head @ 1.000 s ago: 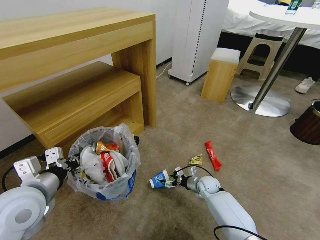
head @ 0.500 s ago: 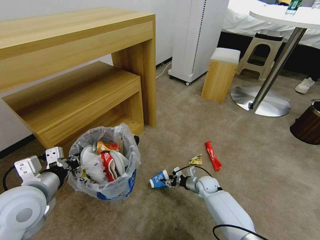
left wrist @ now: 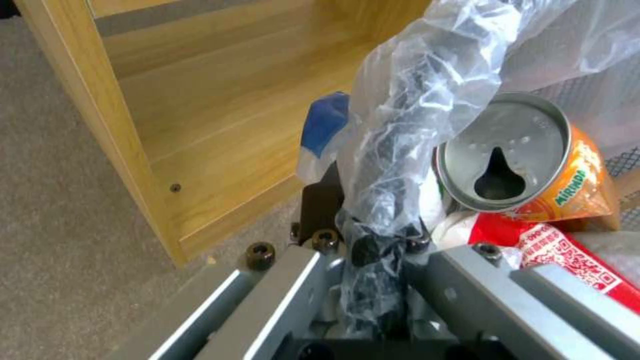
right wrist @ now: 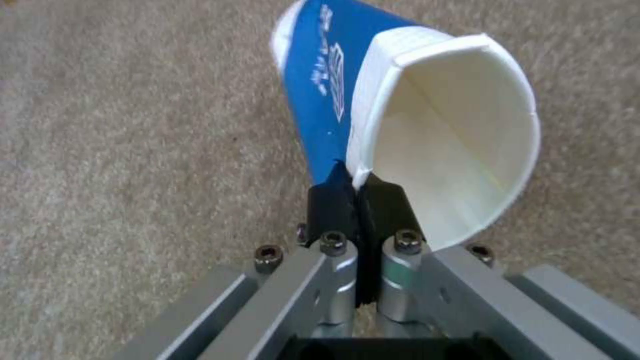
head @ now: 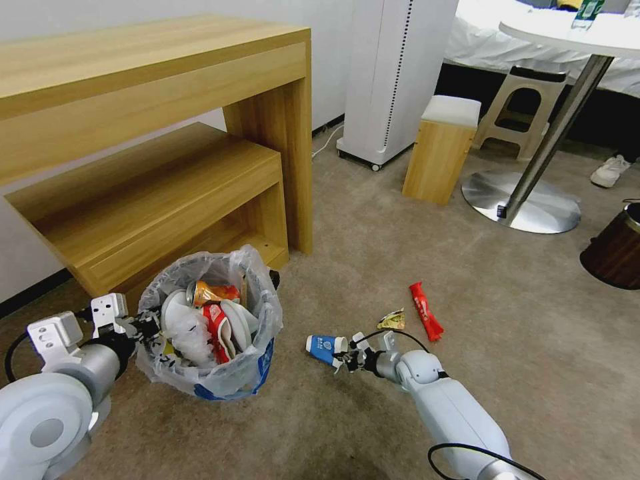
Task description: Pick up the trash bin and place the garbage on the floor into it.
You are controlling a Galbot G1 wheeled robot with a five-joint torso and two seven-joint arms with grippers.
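Most litter already sits in the small round dark trash bin lined with crinkled clear plastic [head: 212, 333], lower left of the head view, its rim pinched by the left gripper [head: 137, 327]. At lower centre the right gripper [head: 347, 358] clamps the blue-and-white paper cup [head: 325, 347]. A red wrapper [head: 425, 310] and a yellow wrapper [head: 392, 321] remain on the beige carpet floor [head: 520, 347]. The right wrist view reveals the pinched rim of the cup [right wrist: 427, 140]; the left wrist view shows an orange can [left wrist: 527, 160].

Bright even indoor light, soft shadows, wide-angle bending at head-view edges, wrist views slightly blurred

the right gripper [head: 345, 358] has just closed on the blue-white paper cup [head: 323, 347] (rim pinched) at floor level.
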